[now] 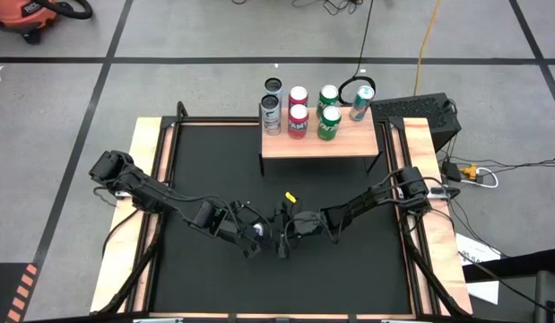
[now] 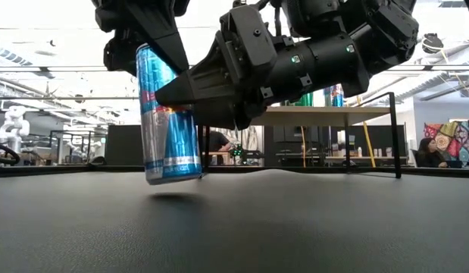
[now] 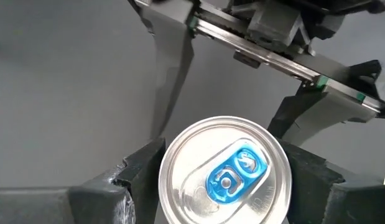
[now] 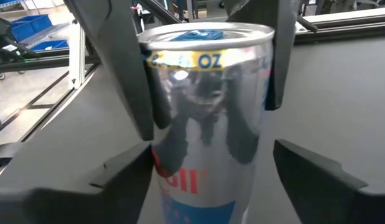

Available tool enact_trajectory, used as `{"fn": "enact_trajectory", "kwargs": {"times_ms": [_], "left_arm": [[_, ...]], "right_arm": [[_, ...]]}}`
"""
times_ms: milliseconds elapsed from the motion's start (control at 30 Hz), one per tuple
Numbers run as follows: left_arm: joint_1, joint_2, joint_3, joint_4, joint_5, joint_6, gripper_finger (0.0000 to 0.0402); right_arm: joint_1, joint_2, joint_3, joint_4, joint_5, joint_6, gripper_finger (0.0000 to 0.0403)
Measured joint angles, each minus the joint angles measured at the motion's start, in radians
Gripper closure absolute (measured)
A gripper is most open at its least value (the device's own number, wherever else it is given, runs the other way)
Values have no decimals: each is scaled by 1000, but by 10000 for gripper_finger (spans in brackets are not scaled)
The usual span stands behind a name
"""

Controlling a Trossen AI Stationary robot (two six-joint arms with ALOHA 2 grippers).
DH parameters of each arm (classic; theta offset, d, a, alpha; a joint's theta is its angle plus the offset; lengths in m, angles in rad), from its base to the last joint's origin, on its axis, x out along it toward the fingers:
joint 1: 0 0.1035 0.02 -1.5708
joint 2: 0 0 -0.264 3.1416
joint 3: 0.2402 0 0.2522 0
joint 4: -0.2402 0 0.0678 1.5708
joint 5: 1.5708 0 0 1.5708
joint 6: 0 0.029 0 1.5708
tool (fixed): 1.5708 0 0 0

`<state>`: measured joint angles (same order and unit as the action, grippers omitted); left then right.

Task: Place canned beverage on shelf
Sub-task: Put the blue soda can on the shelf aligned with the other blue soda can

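While the blue and silver can [image 2: 167, 114] hangs just clear of the black table [image 2: 234, 227], slightly tilted, the left gripper [image 3: 224, 180] is clamped on its upper part from above, one dark finger on each side of the lid. Level with it, the right gripper [image 4: 211, 168] faces the can with its fingers spread wide, one on either side of the body but not touching, so this looks like a handover between the arms near the front middle of the table. The risk lies here: if the left fingers let go before the right ones have closed firmly, the can would drop and likely roll, and because it already leans, a squeeze from the side could twist it further or pinch it off-centre. The two grippers are also crowded very close together, so a small misjudgement could knock one against the other. Farther back, at the far edge of the table, the wooden shelf [image 1: 318, 146] already carries seven cans [image 1: 313, 109] along its far half, with its near strip bare; setting this one down carelessly could topple a neighbour or leave it close to the edge.
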<state>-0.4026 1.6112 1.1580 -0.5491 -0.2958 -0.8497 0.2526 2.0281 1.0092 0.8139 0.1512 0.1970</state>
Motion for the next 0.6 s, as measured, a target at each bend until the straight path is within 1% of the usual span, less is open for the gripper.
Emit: {"fn": "enact_trajectory", "kwargs": {"times_ms": [133, 233, 333, 433, 600], "left_arm": [[0, 0, 0, 13, -15, 11, 148], [-2, 0, 0, 20, -31, 57, 148], [-9, 0, 0, 20, -68, 84, 148], [-10, 0, 0, 22, -80, 117, 148], [-33, -9, 0, 28, -143, 159, 148]], "right_arm": [[0, 0, 0, -6, -1, 0, 133], [1, -2, 0, -18, 4, -3, 169], [3, -2, 0, -22, 34, -21, 194], [6, -3, -20, 10, 59, -38, 200], [-2, -9, -117, 160, 52, -3, 191]]}}
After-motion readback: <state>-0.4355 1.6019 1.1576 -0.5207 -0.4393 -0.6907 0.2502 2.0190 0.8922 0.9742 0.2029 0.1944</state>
